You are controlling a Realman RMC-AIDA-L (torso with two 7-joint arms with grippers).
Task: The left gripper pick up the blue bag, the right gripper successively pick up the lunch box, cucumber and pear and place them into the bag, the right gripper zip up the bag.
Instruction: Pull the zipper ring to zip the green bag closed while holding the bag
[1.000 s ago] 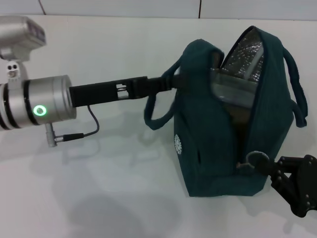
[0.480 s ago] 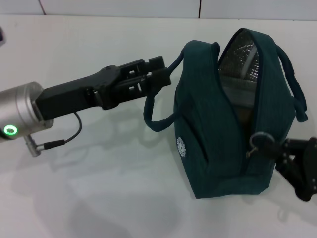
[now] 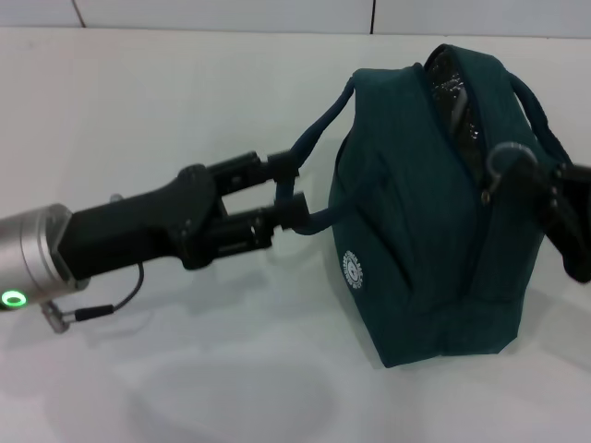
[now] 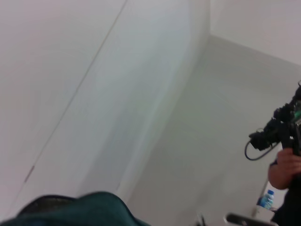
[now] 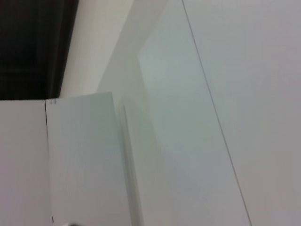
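— On the white worktop (image 3: 185, 111), why is the blue bag (image 3: 416, 221) being kept upright like that?

— It is to be steadied from the robot's left. One loop handle (image 3: 319, 138) is being loosely straddled by the open fingers of the left end effector (image 3: 282, 189), so the bag can be kept from sliding or tipping while the zipper is being worked from the other side.

— And the right end effector (image 3: 563, 217)?

— It is being held against the bag's right side, high up, just by the metal ring pull (image 3: 503, 166). Its fingers are closed on the pull, though the hand behind them is being cut off by the frame edge.

— How far along is the closing being judged to be?

— Most of the seam is being seen as shut; only a short gap with silver foil lining (image 3: 452, 88) is being left showing near the top. The lunch box, cucumber and pear are not being seen anywhere, so they are presumably being carried inside.

— Is anything being added by the wrist views?

— Only a corner of teal fabric is being shown by the left one.
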